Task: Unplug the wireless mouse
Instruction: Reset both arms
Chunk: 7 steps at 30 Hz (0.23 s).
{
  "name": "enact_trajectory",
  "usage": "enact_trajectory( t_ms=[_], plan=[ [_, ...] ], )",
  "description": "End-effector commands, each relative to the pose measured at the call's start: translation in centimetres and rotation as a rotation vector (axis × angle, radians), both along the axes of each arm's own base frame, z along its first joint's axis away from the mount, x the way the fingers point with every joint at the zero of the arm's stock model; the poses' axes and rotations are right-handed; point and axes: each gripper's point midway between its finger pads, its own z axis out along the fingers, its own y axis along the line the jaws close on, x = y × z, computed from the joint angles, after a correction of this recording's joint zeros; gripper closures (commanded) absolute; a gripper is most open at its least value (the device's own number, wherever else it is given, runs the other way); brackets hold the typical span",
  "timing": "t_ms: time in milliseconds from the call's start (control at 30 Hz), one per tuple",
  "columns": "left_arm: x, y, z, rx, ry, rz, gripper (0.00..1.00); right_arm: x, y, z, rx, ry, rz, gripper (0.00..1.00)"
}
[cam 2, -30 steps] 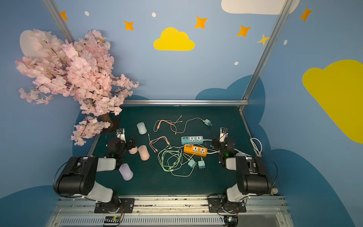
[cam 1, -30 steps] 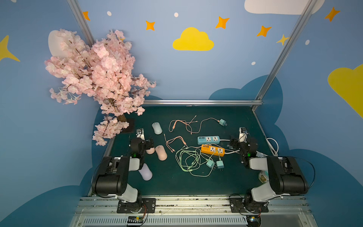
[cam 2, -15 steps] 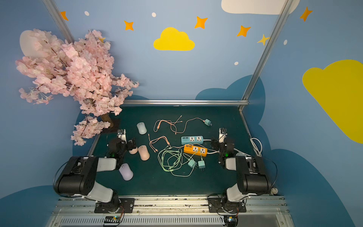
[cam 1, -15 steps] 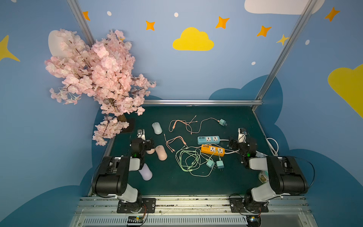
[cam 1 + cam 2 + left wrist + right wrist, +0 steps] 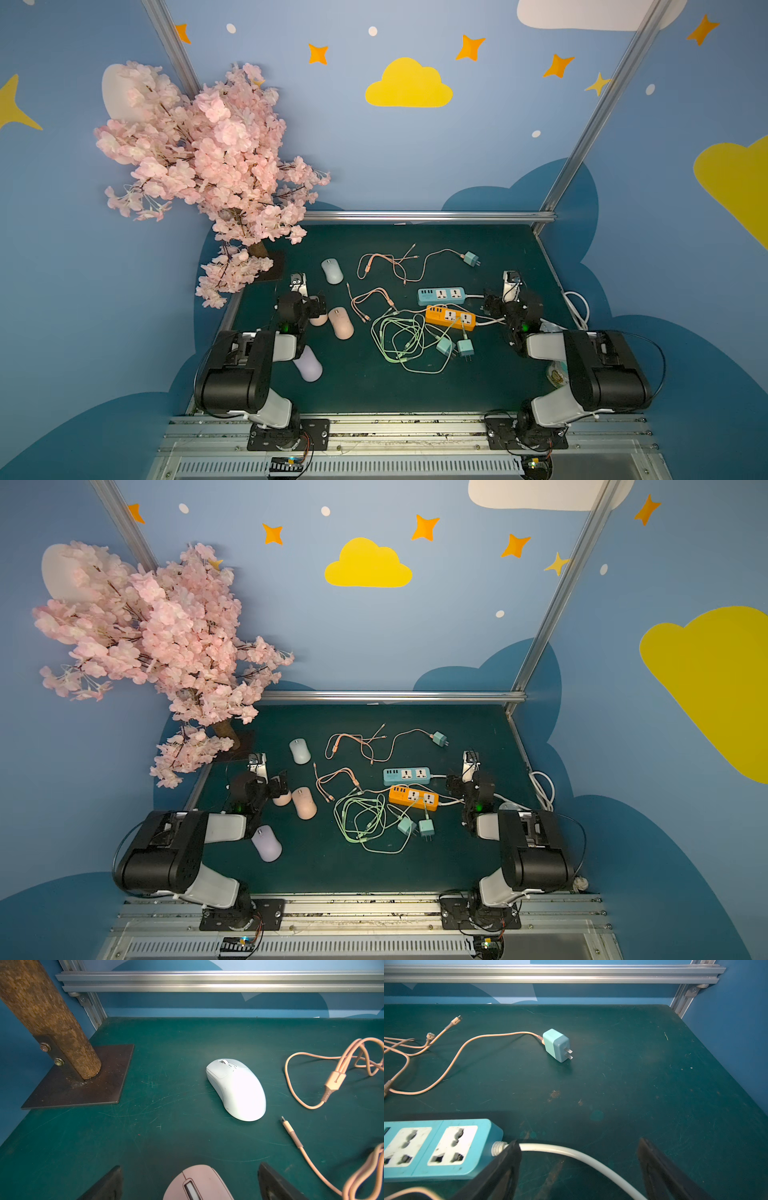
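Several wireless mice lie on the green table. A small pink mouse (image 5: 319,320) (image 5: 197,1184) sits between the open jaws of my left gripper (image 5: 316,303) (image 5: 190,1169), untouched by either finger. I see no cable in its front end. A larger pink mouse (image 5: 341,323) lies beside it, a pale blue-white mouse (image 5: 332,270) (image 5: 236,1088) farther back, and a lavender mouse (image 5: 308,365) by the left arm. A loose pink cable plug (image 5: 283,1121) rests on the table. My right gripper (image 5: 492,303) (image 5: 579,1145) is open astride the white cord (image 5: 560,1148) of the blue power strip (image 5: 436,1147).
An orange power strip (image 5: 451,317) lies in front of the blue one, with tangled green cables (image 5: 399,336) and two teal chargers beside it. Pink cables (image 5: 390,266) and another teal charger (image 5: 556,1045) lie at the back. The blossom tree's trunk and base plate (image 5: 79,1084) stand at the back left.
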Motion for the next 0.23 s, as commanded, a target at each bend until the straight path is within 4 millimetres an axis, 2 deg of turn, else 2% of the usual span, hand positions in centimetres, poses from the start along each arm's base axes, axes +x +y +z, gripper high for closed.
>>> enact_trajectory(
  t_ms=[0, 200],
  plan=[
    [0.58, -0.19, 0.84, -0.003, -0.021, -0.009, 0.00, 0.25, 0.16, 0.15, 0.004, 0.004, 0.000, 0.12],
    [0.59, -0.23, 0.81, -0.002, -0.020, -0.010, 0.00, 0.21, 0.06, 0.20, 0.002, -0.001, -0.003, 0.12]
  ],
)
